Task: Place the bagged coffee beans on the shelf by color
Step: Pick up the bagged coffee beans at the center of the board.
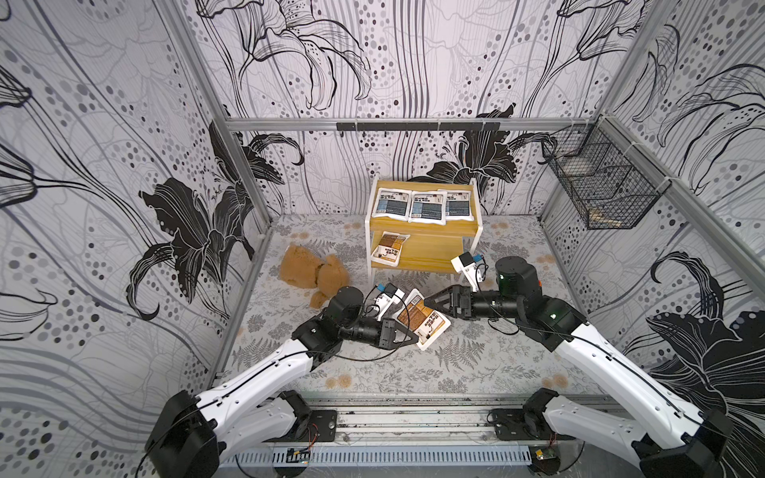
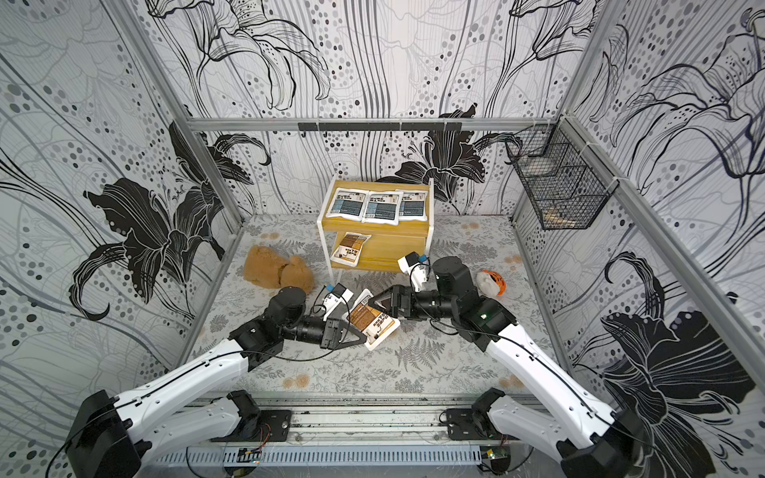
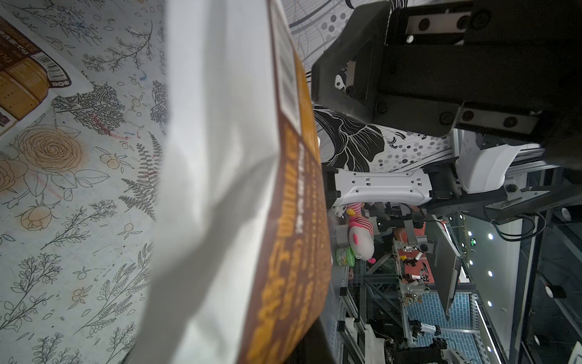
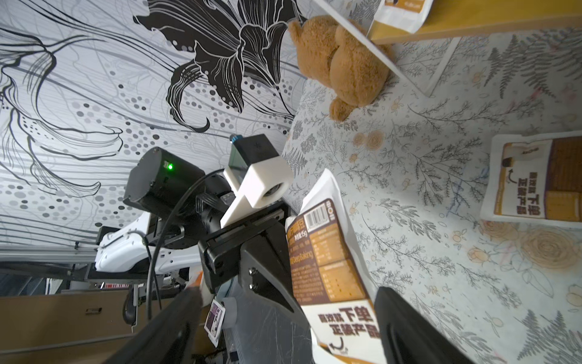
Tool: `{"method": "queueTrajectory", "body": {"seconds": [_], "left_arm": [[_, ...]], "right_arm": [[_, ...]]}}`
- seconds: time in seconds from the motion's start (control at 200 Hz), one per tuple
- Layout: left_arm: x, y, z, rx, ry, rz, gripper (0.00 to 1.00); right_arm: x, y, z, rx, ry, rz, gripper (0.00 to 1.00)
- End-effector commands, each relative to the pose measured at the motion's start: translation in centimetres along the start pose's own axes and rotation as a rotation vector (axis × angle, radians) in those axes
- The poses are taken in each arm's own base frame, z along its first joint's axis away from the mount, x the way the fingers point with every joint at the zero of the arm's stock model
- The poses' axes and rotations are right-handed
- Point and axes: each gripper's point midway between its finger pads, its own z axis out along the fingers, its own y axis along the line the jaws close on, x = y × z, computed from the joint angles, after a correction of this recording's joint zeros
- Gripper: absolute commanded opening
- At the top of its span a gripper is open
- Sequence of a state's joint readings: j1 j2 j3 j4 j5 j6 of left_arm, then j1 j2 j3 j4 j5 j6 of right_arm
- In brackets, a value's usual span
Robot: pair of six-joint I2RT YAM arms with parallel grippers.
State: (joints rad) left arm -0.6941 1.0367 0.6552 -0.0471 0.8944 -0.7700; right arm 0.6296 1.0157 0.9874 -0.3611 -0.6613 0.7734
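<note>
The shelf stands at the back with three blue-grey bagged coffee beans side by side on its top board. One brown-orange pouch lies at the left of the lower board. My left gripper is shut on another brown-orange pouch, held tilted above the table mid-floor. My right gripper is open; its fingers straddle the near end of that pouch without closing on it. A third brown-orange pouch lies flat on the table beneath, also showing in the left wrist view.
A brown teddy bear lies left of the shelf. A white-and-orange toy sits behind the right arm. A black wire basket hangs on the right wall. Patterned walls close in three sides.
</note>
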Motion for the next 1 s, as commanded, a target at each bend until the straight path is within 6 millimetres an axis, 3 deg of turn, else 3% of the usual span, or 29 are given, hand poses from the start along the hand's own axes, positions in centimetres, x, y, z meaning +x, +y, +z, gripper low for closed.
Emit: {"method": "queueTrajectory", "body": {"seconds": [0.0, 0.295, 0.491, 0.676, 0.996], "left_arm": [[-0.4, -1.9, -0.6, 0.049, -0.001, 0.067, 0.0], [0.1, -2.5, -1.3, 0.058, 0.006, 0.08, 0.0], [0.1, -2.3, -1.6, 0.046, 0.009, 0.084, 0.0], [-0.2, -2.2, -1.7, 0.04, 0.007, 0.087, 0.0], [-0.2, -2.0, -2.2, 0.026, 0.006, 0.086, 0.0]], "right_arm": [[0.9, 0.4, -0.7, 0.0, 0.038, -0.046, 0.92], [1.6, -0.8, -0.2, 0.037, 0.089, -0.048, 0.9], [2.3, -0.1, 0.0, -0.022, 0.124, -0.062, 0.77], [3.5, 0.0, 0.4, -0.076, 0.186, -0.056, 0.56], [4.6, -0.2, 0.5, -0.1, 0.227, -0.053, 0.41]]}}
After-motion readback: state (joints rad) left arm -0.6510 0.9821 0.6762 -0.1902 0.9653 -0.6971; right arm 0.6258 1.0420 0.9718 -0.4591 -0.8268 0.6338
